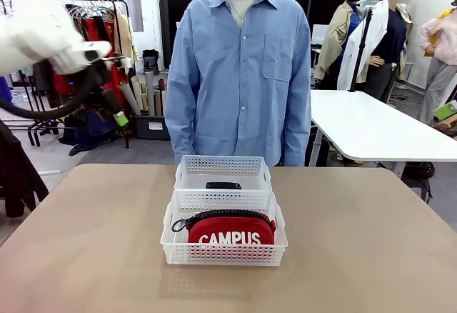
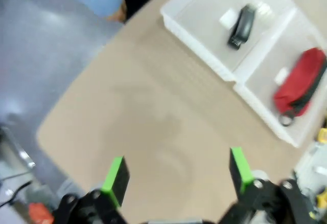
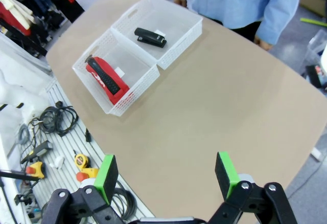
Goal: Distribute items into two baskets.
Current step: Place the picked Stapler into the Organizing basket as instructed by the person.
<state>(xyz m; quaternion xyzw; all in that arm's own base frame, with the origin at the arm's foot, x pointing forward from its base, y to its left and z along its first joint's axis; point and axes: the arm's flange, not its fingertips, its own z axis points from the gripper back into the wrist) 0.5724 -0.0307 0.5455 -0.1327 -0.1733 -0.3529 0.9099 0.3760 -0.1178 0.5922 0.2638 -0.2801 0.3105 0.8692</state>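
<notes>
Tan table (image 1: 86, 256): pouch (image 1: 230, 231), stapler (image 1: 223, 185) in separate baskets; both jaws apart, empty.

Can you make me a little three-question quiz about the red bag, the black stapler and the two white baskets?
1. True or false: the red fabric pouch with white CAMPUS lettering lies in the white perforated plastic basket nearer the robot.
2. Where is the small black stapler? A) on the bare table B) in the white plastic basket nearer the person C) in a gripper
3. Fill in: both the left gripper and the right gripper are ____ and hold nothing.

Key: 1 true; 2 B; 3 open.
</notes>
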